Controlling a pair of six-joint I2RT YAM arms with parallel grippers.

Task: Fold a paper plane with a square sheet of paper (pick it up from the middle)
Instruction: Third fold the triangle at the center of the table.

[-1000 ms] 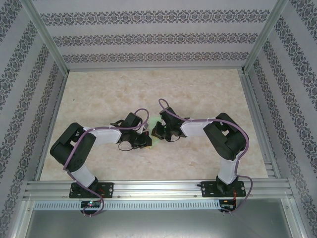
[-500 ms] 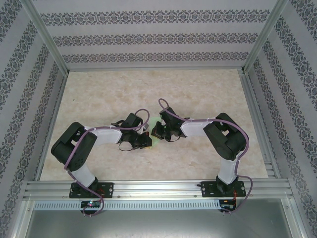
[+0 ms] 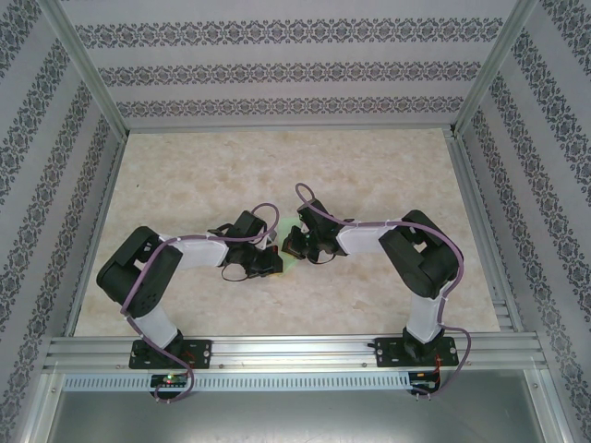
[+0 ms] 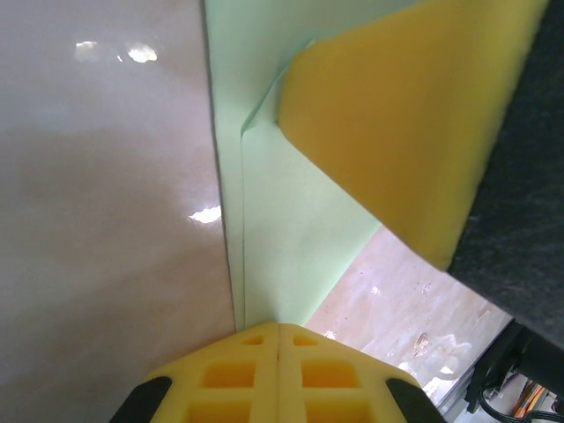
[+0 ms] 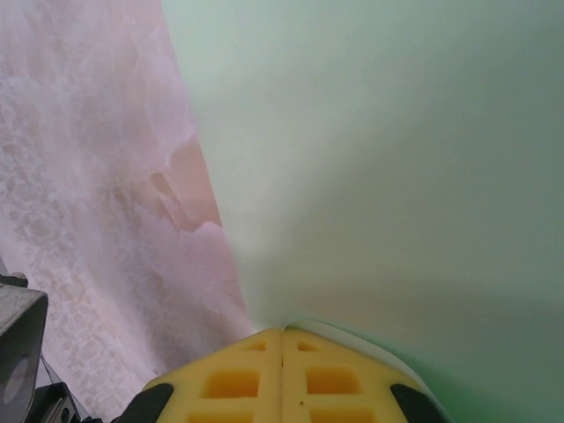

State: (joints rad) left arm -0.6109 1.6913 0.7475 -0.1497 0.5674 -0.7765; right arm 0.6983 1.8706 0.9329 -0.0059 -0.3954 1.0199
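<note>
Paper, place: square sheet of paper (image 3: 288,262) near mid-table, low between the two gripper heads; from above, visible as thin pale green slivers beside the black gripper bodies.
Paper, colour: pale green, plain, unmarked; matte against the glossy table top.
Paper, shape (left wrist view): folded, not one flat layer; doubled long edge on the left, drawn as two close parallel lines; short slanted crease with a small flap corner near the top; right edge slanting inward, so the outline narrows toward the fingertips; flat on the table.
Paper, shape (right wrist view): broad smooth green field across the upper and right part; straight left edge running down to the fingertips; blurred at this range; thin pale lip curling over the right-hand pad.
Left gripper (image 4: 279,331): closed, yellow pads flush together along one seam; tips at the narrow near end of the paper; pinched or merely pressed down, cannot tell.
Right gripper (image 5: 282,333): closed, pads likewise flush; tips at the paper's edge; held or only touched, cannot tell.
Gripper heads, top view: nearly nose to nose over the paper; left one nearer the bases, right one slightly farther back.
Facing pad: yellow pad on black backing (image 4: 397,115) laid across the far right part of the paper.
Table (image 3: 369,175): beige, marbled, shiny with highlights.
</note>
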